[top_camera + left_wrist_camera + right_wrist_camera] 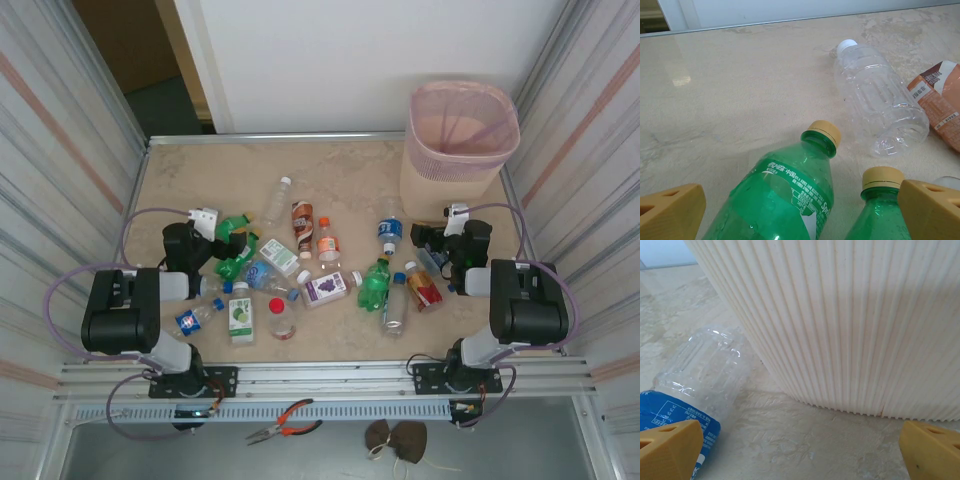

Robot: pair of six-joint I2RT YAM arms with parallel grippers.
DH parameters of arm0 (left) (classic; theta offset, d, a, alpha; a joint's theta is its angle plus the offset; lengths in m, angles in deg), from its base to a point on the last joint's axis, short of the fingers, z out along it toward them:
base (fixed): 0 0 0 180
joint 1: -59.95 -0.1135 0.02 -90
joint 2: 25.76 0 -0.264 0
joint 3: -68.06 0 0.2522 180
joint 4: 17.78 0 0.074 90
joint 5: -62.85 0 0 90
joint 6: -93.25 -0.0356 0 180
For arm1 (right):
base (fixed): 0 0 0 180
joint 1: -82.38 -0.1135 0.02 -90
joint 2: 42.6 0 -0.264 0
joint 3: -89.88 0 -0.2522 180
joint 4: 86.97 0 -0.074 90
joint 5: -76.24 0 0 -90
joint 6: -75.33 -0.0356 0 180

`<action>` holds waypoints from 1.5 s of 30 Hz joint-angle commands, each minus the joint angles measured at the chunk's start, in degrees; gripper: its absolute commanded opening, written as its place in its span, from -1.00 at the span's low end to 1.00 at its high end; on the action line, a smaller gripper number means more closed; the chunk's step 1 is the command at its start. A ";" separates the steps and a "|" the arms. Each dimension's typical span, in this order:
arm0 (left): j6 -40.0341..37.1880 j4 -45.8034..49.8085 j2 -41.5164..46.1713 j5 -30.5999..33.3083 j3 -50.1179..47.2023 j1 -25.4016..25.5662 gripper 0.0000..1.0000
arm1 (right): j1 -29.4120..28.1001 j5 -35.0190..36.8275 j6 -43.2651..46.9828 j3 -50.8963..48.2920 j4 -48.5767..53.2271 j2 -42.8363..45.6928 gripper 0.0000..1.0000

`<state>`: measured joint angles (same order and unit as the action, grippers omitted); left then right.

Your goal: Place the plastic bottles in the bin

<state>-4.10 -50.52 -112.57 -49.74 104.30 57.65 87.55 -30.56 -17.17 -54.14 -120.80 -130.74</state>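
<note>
This is a robotics lab test cell. A left arm and a right arm are bolted to an aluminium rail at the near edge of a beige, stone-patterned table, with lilac cables looping from them. Ribbed panels wall the table in on both sides, a plain white wall closes the back, and orange-handled pliers lie on the ledge below the rail. Plastic bottles lie strewn across the tabletop with a bin at its far right corner.

Plastic bottles: clear or green, capped, colourful labels; mostly lying flat, scattered centre-front.
Bin: round, ribbed, pink-lined; upright, far right corner.
</note>
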 commanded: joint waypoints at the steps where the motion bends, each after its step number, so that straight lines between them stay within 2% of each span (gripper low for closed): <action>1: -1.07 -1.40 0.39 -0.96 -0.42 -0.28 0.97 | 0.12 -1.06 1.02 -0.51 -1.01 0.07 0.98; 14: -0.91 -1.57 0.45 -0.91 -0.51 -0.40 0.97 | 0.11 -1.05 1.02 -0.54 -1.08 0.12 0.98; 26: 0.48 -1.50 0.34 1.69 -0.31 -0.67 0.97 | 0.11 -1.26 1.15 -0.86 -1.47 0.50 0.98; 31: 0.20 2.94 4.86 3.97 -0.05 0.39 0.97 | -0.94 2.45 1.12 -1.57 -0.21 3.52 0.98; 34: 0.05 6.41 8.14 4.22 0.18 0.42 0.97 | -1.30 3.61 0.78 -0.11 6.86 8.23 0.98; 39: 2.70 11.53 14.07 11.39 0.69 0.98 0.97 | -1.99 5.86 -0.93 0.54 14.76 15.75 0.98; 43: 8.74 22.82 18.54 22.13 4.51 1.29 0.97 | -2.66 8.30 -3.95 1.86 24.80 22.31 0.98; 45: 12.02 27.33 20.46 24.33 6.07 1.26 0.97 | -2.97 8.10 -5.67 3.00 30.97 25.84 0.98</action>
<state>2.08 -31.90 -95.06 -33.22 107.29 58.85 85.21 -24.24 -19.40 -53.64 -100.01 -108.80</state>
